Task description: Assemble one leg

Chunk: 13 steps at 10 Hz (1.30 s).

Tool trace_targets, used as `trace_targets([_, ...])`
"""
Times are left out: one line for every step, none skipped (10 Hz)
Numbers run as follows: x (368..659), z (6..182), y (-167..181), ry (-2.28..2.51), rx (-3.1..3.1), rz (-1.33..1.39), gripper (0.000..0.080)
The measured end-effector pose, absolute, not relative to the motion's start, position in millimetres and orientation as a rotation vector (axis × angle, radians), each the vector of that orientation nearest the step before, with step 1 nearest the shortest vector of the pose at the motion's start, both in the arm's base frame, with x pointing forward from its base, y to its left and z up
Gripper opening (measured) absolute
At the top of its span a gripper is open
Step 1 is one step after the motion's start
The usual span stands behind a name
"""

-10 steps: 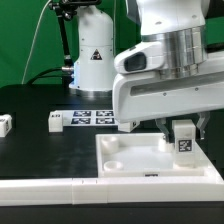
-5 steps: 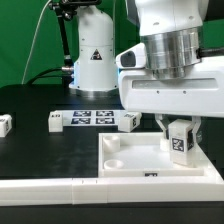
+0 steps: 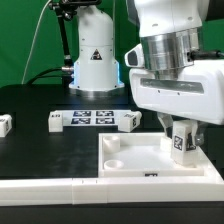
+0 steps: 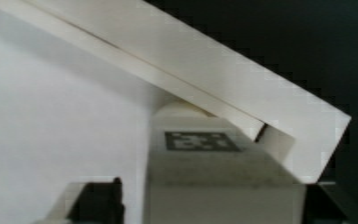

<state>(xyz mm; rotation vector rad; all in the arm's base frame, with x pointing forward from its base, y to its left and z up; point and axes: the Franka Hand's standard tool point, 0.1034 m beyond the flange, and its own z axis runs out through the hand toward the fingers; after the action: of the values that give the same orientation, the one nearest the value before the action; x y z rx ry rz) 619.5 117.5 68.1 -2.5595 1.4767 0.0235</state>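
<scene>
My gripper (image 3: pixel 181 134) is shut on a leg (image 3: pixel 182 143), a small white block with a black-and-white tag facing the camera. It holds the leg upright, slightly tilted, over the near corner of the white square panel (image 3: pixel 150 150) at the exterior view's right, at or just above the surface. In the wrist view the leg (image 4: pixel 229 170) fills the space between my dark fingers (image 4: pixel 98 203), its tag visible, with the panel (image 4: pixel 51 120) beneath. A round corner socket (image 3: pixel 114 160) lies open at the panel's near left.
Three more legs lie on the black table: one (image 3: pixel 5 124) at the far left, one (image 3: pixel 55 121) left of the marker board (image 3: pixel 90 116), one (image 3: pixel 128 120) right of it. A white robot base (image 3: pixel 95 60) stands behind. A white rail (image 3: pixel 60 186) runs along the front.
The wrist has turned and the arm housing has shifted toward the exterior view's right. The leg stays gripped over the same panel corner, at about the same height and tilt.
</scene>
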Motion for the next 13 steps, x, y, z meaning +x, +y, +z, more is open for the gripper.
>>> trace_targets([619,68.2,118,1.438,-2.582,0.019,0.0576])
trace_targets([619,68.4,121,1.285,-2.669,0.0,0.0576])
trace_targets([620,69.2,122,1.056,-2.781,-0.029,0.0637])
trace_targets([621,70.5,124,0.87,-2.864,-0.055,0.0647])
trace_targets([621,72.5,128,0.674,-2.951,-0.058,0.0647])
trace_targets([623,74.7,127,0.452,-3.005,-0.066,0.0647])
trace_targets([624,74.8,121,0.294,-3.029,-0.063,0.0649])
trace_targets([623,74.9,120,0.149,-3.051,-0.047,0.0649])
trace_targets([623,76.7,121,-0.025,-3.071,-0.042,0.0649])
trace_targets([623,78.7,123,-0.142,-3.074,-0.045,0.0649])
trace_targets([623,79.1,123,-0.228,-3.071,-0.05,0.0649])
trace_targets([623,78.6,122,-0.28,-3.067,-0.051,0.0649])
trace_targets([623,78.5,122,-0.268,-3.068,-0.05,0.0649])
